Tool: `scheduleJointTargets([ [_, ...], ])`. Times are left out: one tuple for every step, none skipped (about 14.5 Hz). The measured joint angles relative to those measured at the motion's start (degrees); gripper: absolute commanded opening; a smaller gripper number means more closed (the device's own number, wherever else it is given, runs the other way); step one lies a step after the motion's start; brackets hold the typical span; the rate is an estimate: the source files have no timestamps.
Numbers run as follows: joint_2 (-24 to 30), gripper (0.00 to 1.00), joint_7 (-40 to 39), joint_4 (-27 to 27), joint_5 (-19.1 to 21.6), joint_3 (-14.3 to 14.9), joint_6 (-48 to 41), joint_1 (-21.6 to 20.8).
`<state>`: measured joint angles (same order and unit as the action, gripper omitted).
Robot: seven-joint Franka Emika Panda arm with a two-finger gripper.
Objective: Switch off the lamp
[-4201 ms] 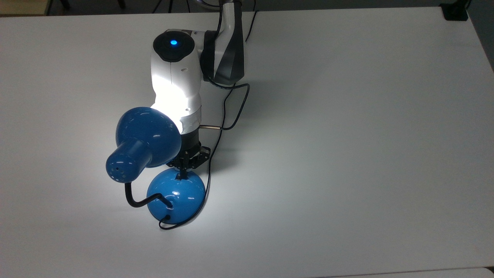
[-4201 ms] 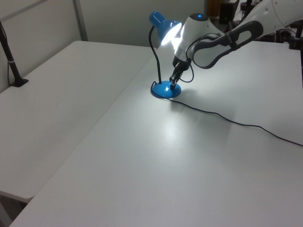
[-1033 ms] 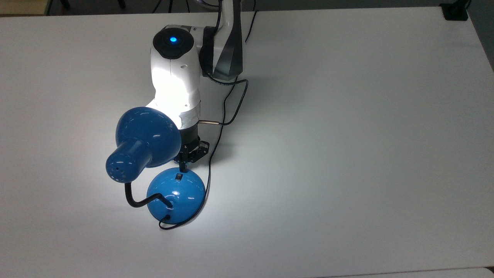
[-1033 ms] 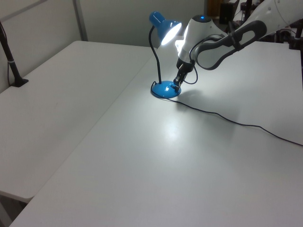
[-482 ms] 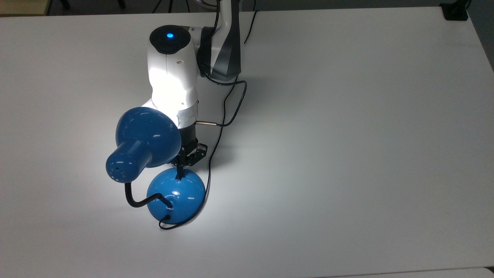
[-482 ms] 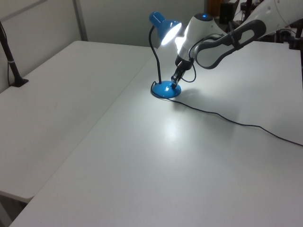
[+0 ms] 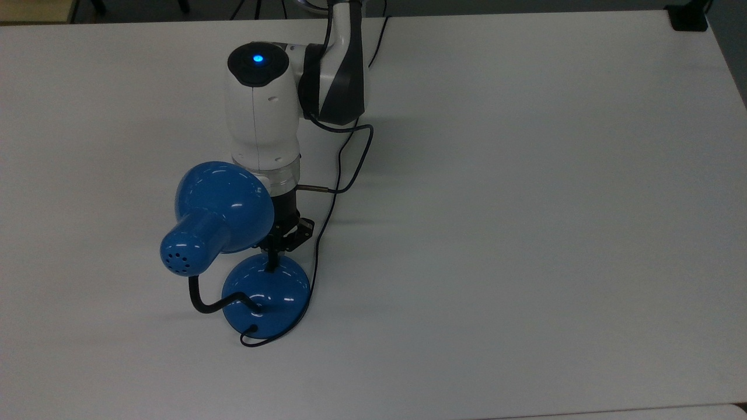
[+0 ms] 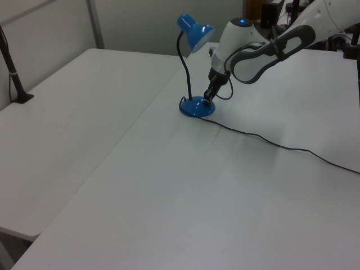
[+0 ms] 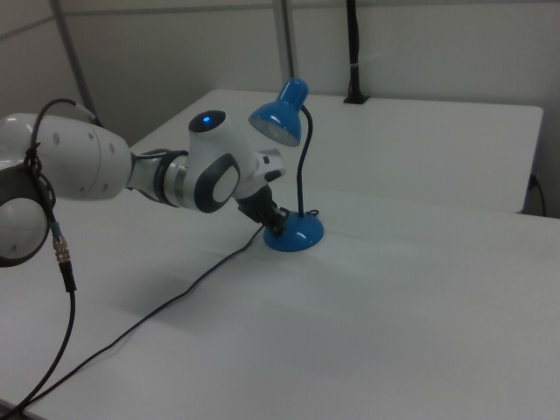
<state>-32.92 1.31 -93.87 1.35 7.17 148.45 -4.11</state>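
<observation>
Gone dark half a second on: glossy blue metal desk lamp (image 7: pixel 233 233) no longer throwing a bright pool; task looks done. Pinched-together two-finger gripper (image 7: pixel 273 265) pressing tip-down on the domed base directly beneath, shade overhanging close beside. Plenty of bare white table (image 7: pixel 525 204) behind for withdrawing; edges well apart.

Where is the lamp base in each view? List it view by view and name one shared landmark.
Top view: the base sits lower left of centre, below the shade.
Left view: upper middle, at the foot of the gooseneck.
Right view: centre, just right of the arm.
Shared landmark: the pincer tip rests on the base's dome in all three.
</observation>
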Motion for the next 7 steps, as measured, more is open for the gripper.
scheduleJointTargets([
  [0.0,0.0,0.0,0.0,0.0,0.0,0.0,0.0],
  [0.0,0.0,0.0,0.0,0.0,0.0,0.0,0.0],
  [0.0,0.0,0.0,-0.01,0.0,0.0,0.0,0.0],
  [0.01,0.0,-0.01,-0.03,0.0,0.0,0.0,0.0],
  [0.03,0.0,-0.01,-0.08,0.0,0.0,0.0,0.0],
  [0.17,0.0,-0.01,-0.32,0.0,0.0,0.0,-0.01],
  [0.45,0.03,-0.01,-0.7,0.0,0.0,0.0,0.01],
])
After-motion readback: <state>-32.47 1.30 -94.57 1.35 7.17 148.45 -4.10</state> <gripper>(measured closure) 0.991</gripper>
